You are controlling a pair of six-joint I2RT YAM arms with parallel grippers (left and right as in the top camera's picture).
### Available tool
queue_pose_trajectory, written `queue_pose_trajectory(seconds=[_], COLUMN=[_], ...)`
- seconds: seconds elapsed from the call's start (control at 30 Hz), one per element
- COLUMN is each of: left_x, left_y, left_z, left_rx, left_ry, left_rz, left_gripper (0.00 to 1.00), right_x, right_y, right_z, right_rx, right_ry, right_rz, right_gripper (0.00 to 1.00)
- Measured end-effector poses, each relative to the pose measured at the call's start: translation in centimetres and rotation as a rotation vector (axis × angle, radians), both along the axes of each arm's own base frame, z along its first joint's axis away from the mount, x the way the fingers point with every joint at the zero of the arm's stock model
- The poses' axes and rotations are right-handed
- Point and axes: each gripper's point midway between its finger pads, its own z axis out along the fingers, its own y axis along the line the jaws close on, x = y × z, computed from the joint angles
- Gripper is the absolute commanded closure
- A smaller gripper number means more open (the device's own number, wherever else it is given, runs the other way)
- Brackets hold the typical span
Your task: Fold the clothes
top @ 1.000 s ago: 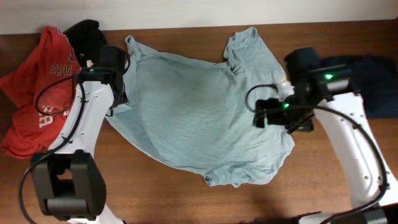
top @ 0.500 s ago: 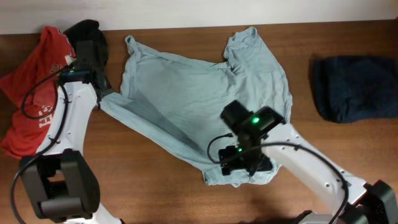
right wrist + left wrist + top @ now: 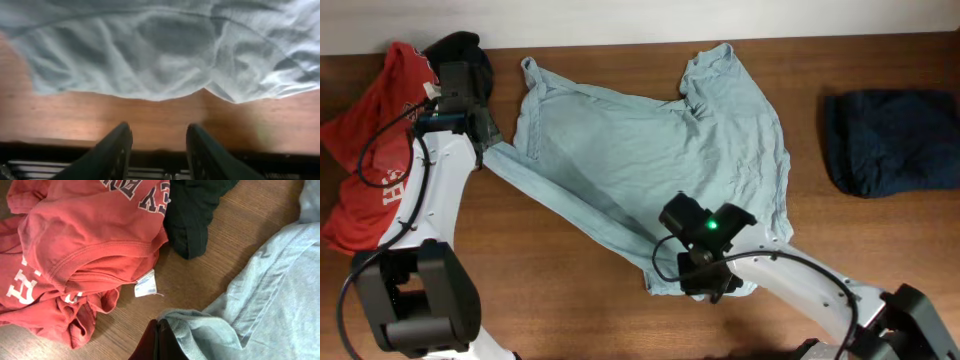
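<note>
- Across the bench point(image 3: 880, 250) middle, a grey-blue T-shirt point(image 3: 650, 150) lies spread and rumpled; looks like the flattening step, no fold yet.
- Red tees point(image 3: 380, 170) heaped far left.
- Left hand point(image 3: 157, 342) clamped on the shirt's left edge, cloth taut.
- Right hand point(image 3: 159, 132) partly open, empty, just short of the bottom hem; next it should reach in and pinch the hem.

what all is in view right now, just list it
t-shirt: one, pale grey-blue, spread over the table's middle
red clothing: heap, count unclear, red with white lettering, left end
black garment: one, black, far left corner beside the red clothing
navy garment: one, navy, right end
table: one, brown wood
left claw: one, dark, shut on the t-shirt's left edge
right claw: one, dark, open, at the t-shirt's near hem
</note>
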Motion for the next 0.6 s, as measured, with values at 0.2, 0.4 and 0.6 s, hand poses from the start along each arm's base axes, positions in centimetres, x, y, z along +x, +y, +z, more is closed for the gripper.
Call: queue_pose_trajectory(seconds=[0.2,0.4,0.6], left_x=[0.2,0.2,0.1], left_y=[-0.1,-0.1,-0.1], left_z=[0.0,0.1,0.0], left_rx=[-0.003,-0.003,-0.004], left_ry=[-0.006,-0.007,-0.004], left_rz=[-0.003,-0.003,-0.004], left_gripper=[0.99,0.99,0.99], right_x=[-0.4,-0.1,0.2], right_y=[-0.4,-0.1,-0.3], right_z=[-1.3,-2.6,-3.7], right_rx=[-0.005,0.019,0.022], right_ry=[0.003,-0.030,-0.059], right_rz=[-0.023,-0.032,-0.031], right_gripper=[0.54,0.48,0.45])
